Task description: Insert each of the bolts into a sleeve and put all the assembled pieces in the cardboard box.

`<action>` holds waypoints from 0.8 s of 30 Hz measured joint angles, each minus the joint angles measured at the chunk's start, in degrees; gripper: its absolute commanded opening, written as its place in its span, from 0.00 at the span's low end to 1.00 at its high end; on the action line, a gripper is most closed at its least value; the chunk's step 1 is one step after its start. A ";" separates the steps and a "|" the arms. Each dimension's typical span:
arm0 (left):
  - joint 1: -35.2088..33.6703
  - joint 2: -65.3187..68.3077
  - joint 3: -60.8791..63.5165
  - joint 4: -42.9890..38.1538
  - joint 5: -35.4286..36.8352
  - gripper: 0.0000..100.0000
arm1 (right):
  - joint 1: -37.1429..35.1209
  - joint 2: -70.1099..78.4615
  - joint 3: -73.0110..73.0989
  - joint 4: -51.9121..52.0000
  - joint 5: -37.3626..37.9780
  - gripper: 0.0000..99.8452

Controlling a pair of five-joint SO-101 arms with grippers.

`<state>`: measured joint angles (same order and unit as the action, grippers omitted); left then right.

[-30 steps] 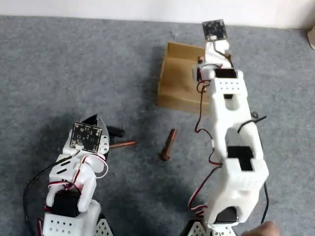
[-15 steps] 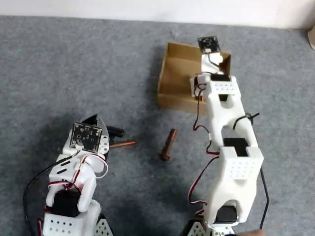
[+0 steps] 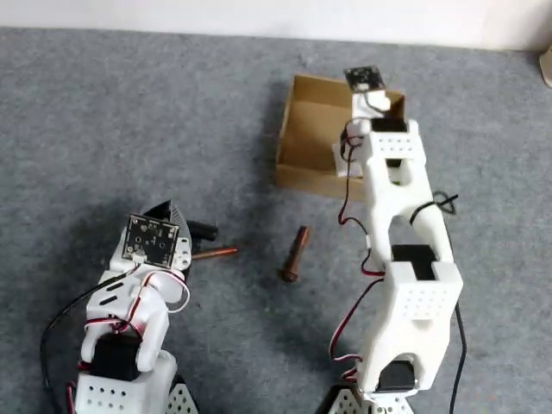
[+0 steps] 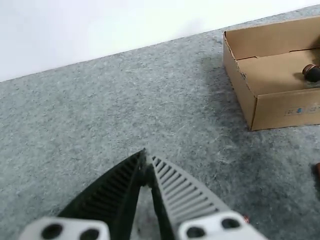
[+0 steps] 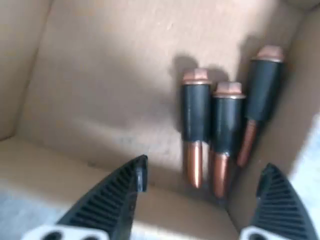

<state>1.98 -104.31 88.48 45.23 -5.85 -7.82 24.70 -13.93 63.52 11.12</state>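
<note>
Cardboard box (image 3: 310, 129): brown, open at the top, on the far side of the grey felt table cover (image 3: 129, 103), partly under the right arm's wrist.

Done so far: three assembled pieces (image 5: 227, 125) lying side by side on the box floor close to one wall, each a copper bolt pushed through a black sleeve, heads all pointing the same way.

Right gripper (image 5: 204, 169): spread wide, holding nothing, hanging over the inside of the box above the three pieces.

Left gripper (image 4: 148, 162): fingers pressed together, nothing pinched, raised well over the felt on the near left, well apart from the box.

Left to do: judged as at least one more assembly and drop. Loose black sleeve (image 3: 203, 230) just beside the left gripper. Thin copper bolt (image 3: 217, 252) just beside that sleeve, not inserted. Thicker bolt (image 3: 295, 253) alone on the felt between the two arms.

Progress: probably past halfway, with three pieces in and two bolts out.

In the way: red cables (image 3: 347, 220) dangling from the right arm near the thicker bolt, the arm itself covering one corner of the box, and box walls to clear on each drop.
</note>
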 measured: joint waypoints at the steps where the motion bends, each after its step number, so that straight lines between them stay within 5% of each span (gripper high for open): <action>1: 0.00 0.00 0.00 0.00 0.00 0.01 | -0.44 -1.58 -1.14 2.29 0.00 0.32; 17: 0.00 1.23 -1.05 -0.09 2.02 0.01 | -13.98 -31.12 -4.66 24.62 0.00 0.32; 24: -0.09 21.63 -10.55 -0.79 2.02 0.01 | -16.88 -43.60 -4.75 33.05 0.00 0.32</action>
<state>1.89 -82.68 77.93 44.44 -3.82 -24.70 -18.90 -18.68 96.57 11.12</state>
